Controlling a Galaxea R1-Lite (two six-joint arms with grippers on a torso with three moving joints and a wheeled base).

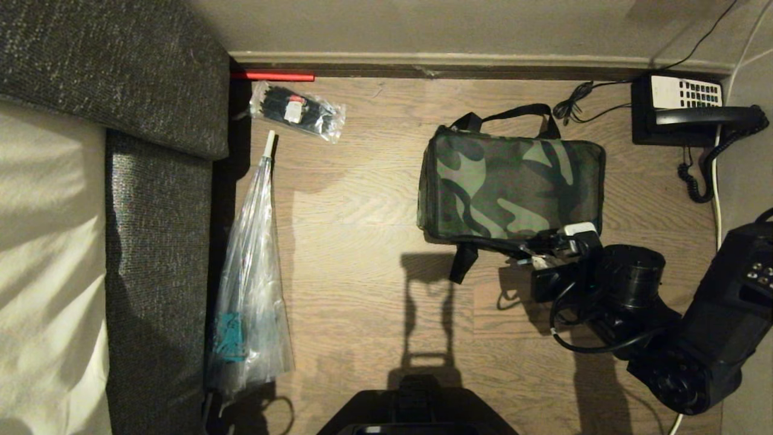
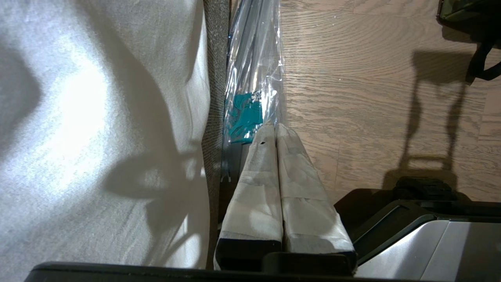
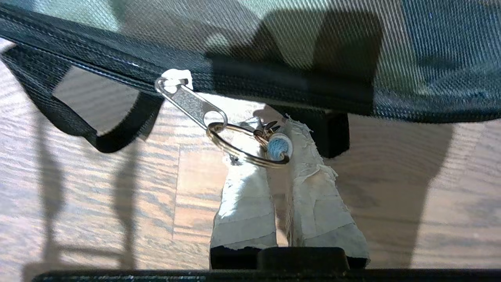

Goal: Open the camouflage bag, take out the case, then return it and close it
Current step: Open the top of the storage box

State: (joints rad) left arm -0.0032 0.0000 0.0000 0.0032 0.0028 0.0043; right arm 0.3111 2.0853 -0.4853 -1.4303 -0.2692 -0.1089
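The camouflage bag [image 1: 510,184] is showing blotches of dark green, pale green, tan and black, with black trim, zip and straps. Its zip pull [image 3: 190,102] is shining silver, a brass-coloured ring [image 3: 238,150] is hanging from it, and a light blue loop [image 3: 278,147] is sitting on that ring. The right gripper [image 3: 274,135] is wearing off-white, fraying tape over black, and the left gripper [image 2: 275,131] is wearing the same pale wrap. The floor [image 1: 362,241] is showing brown wood grain. The telephone [image 1: 685,109] is looking black with a white keypad. The clear plastic umbrella [image 1: 250,284] is carrying a teal patch. The sofa [image 1: 157,241] is showing speckled dark grey under a cream sheet [image 1: 48,272].
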